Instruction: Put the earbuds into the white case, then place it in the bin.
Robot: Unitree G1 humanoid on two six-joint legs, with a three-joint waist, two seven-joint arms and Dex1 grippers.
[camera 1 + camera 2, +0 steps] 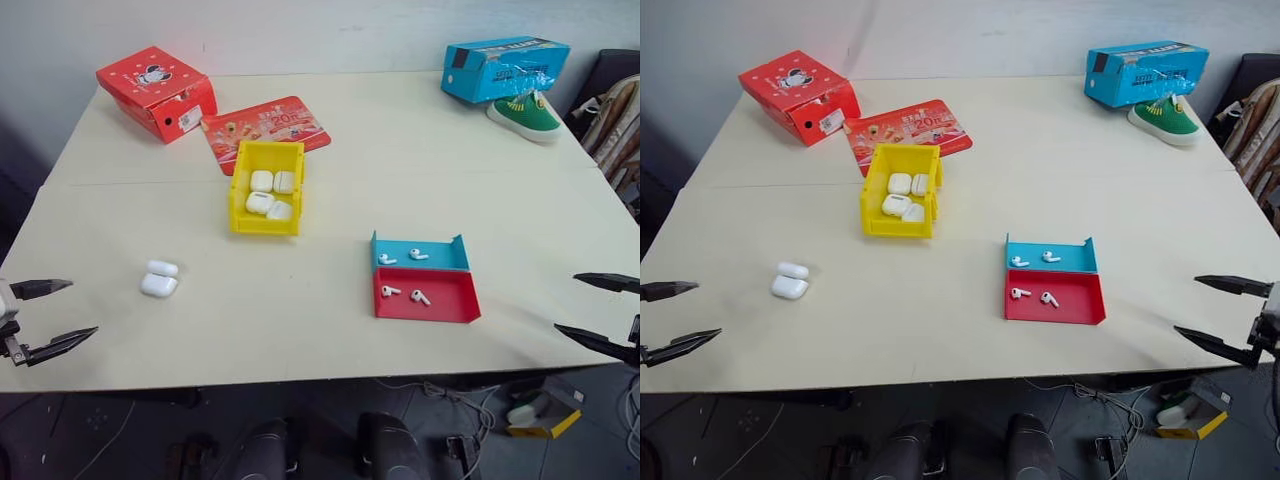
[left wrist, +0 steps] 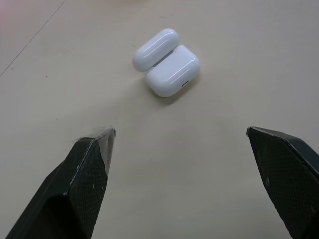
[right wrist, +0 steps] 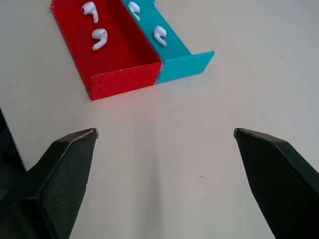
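Pale cream surface (image 1: 400, 150) w/ seam across, set against plain white wall (image 1: 300, 30). Dark floor (image 1: 120, 430) below front edge, cables (image 1: 425, 390) trailing. Dark chair (image 1: 612, 75) at far right corner w/ clothes.

Makeshift lab: cluttered table (image 1: 330, 330), floor cables (image 1: 440, 390).

The picture's edge cuts off the left end effector (image 1: 50, 317) and right end effector (image 1: 598, 312) at their wrists. The print on the red box (image 1: 157, 92) is too small to read.
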